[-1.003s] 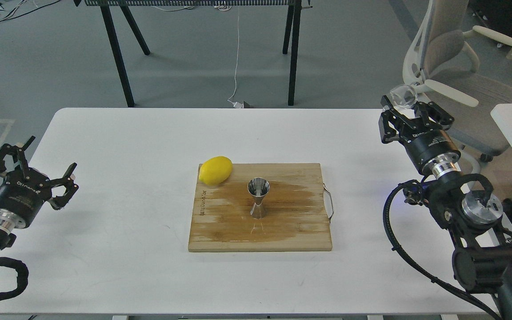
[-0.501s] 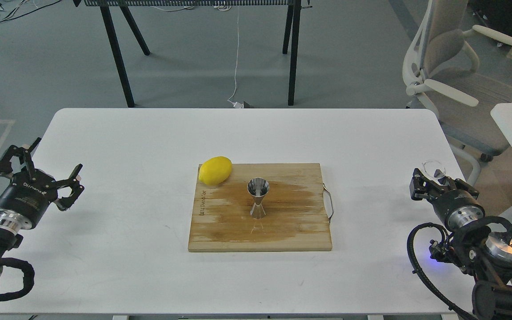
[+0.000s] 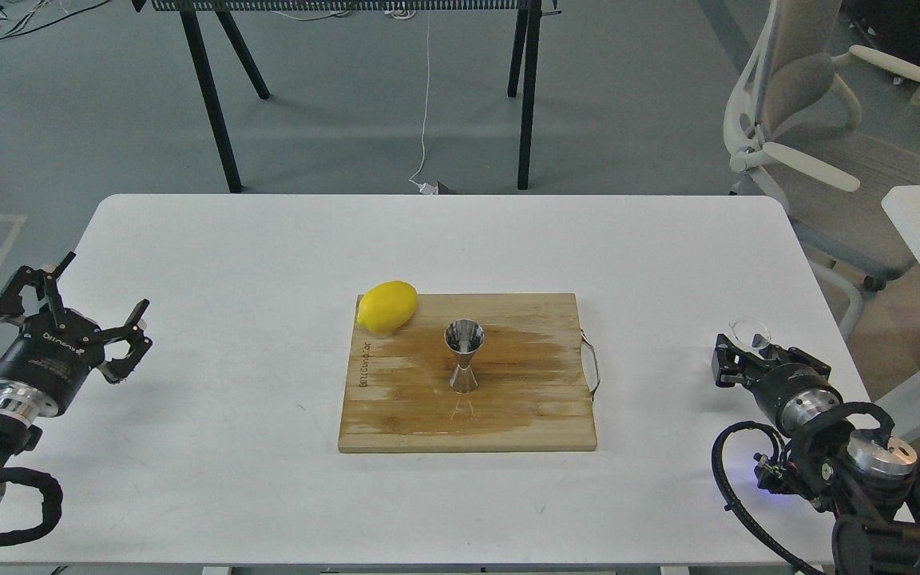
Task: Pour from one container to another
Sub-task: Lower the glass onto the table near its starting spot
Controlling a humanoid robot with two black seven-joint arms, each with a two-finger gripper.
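White tabletop (image 3: pixel 268 239): right gripper (image 3: pixel 750 353) grips small clear see-through cup (image 3: pixel 750 333); left gripper (image 3: pixel 69 307) spread empty. Next, carry it over shiny steel hourglass jigger (image 3: pixel 464 355).

A white worktop (image 3: pixel 228 263) with rounded corners carries everything. A wooden cutting board (image 3: pixel 524 415) with a metal handle on its right edge lies flat near its middle.

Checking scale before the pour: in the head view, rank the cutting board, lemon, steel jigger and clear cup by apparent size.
1. cutting board
2. lemon
3. steel jigger, close to the lemon, slimmer
4. clear cup, in the right gripper; smallest, though see-through and partly hidden.
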